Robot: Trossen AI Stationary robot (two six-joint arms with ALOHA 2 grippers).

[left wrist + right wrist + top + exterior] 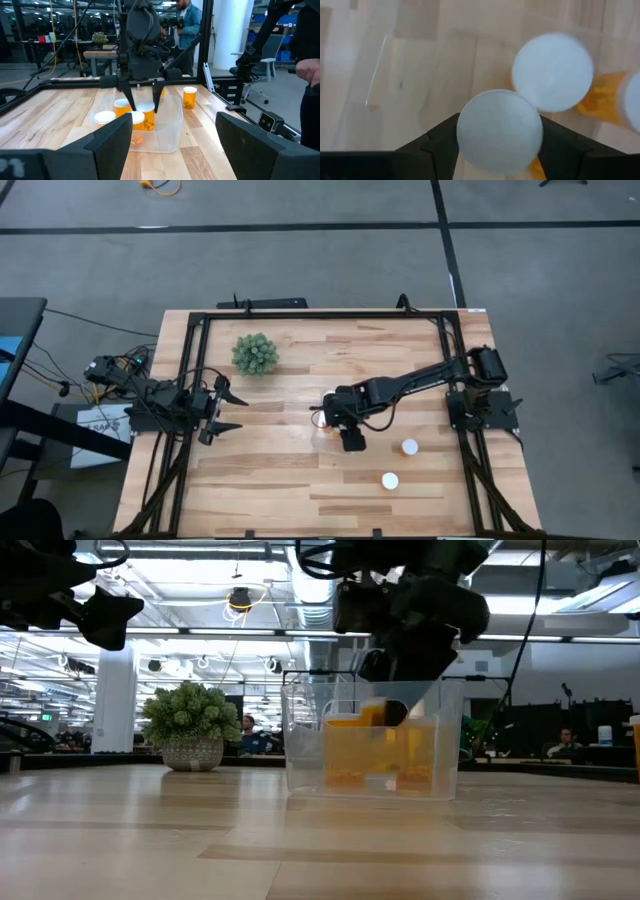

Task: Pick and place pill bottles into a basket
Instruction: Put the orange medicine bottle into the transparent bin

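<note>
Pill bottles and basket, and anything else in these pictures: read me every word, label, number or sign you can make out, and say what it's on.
No text can be read anywhere.
Pill bottles: no label legible; caps plain white.
Basket: clear, unmarked.
Small green sign in the room, low view: too small to read.
White box beside the table, high view: marking too blurred to read.

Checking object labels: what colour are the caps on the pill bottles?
White, round caps on orange pill bottles; clearest in the left wrist view.

green plant (255, 354), wooden table (300, 480), person (189, 25)
</note>
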